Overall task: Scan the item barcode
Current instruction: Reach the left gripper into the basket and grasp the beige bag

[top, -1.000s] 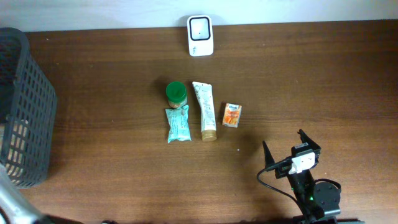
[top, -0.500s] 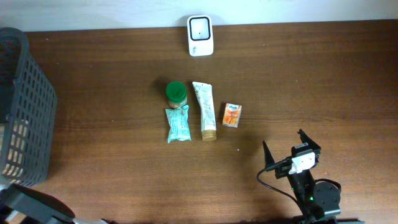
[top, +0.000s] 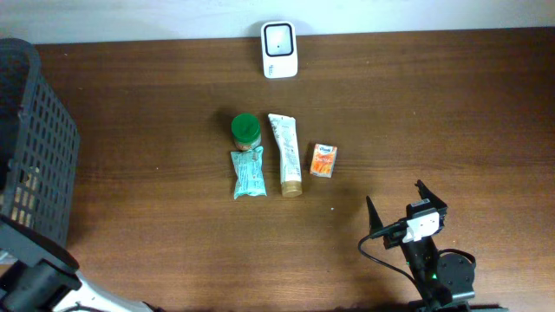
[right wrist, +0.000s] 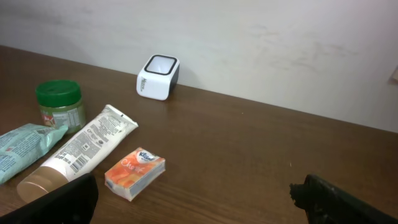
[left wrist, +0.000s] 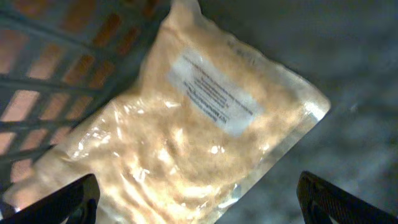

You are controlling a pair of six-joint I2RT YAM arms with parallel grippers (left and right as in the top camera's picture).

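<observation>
a: overhead view. which thing serves as the reference?
b: the white scanner (top: 279,49), at the far edge of the wooden table (top: 451,104), its window facing up.
a: where are the items?
b: four of them, grouped nearer the robot than the scanner and well apart from it. the green-lidded jar (top: 245,130) stands upright, slightly left of the scanner's line. the teal packet (top: 248,173) lies just past the jar on the side away from the scanner; whether the two touch cannot be told. the tube (top: 285,154) lies almost in line with the scanner, brown cap pointing away from it; in the right wrist view, striped print like a barcode shows near that cap. the orange tissue pack (top: 323,160) lies right of the scanner's line, just beside the tube but apart from it.
a: right gripper?
b: the right gripper (top: 395,192) is farther from the scanner than the items and to its right, near the table's front edge. its fingers are spread wide, with nothing between them.
a: left gripper?
b: the left gripper (left wrist: 199,205) is far left of the scanner, over the inside of the dark mesh basket (top: 35,147). its fingers are spread wide above a clear bag of pale grains (left wrist: 186,137) with a white label. contact with the bag cannot be told.
</observation>
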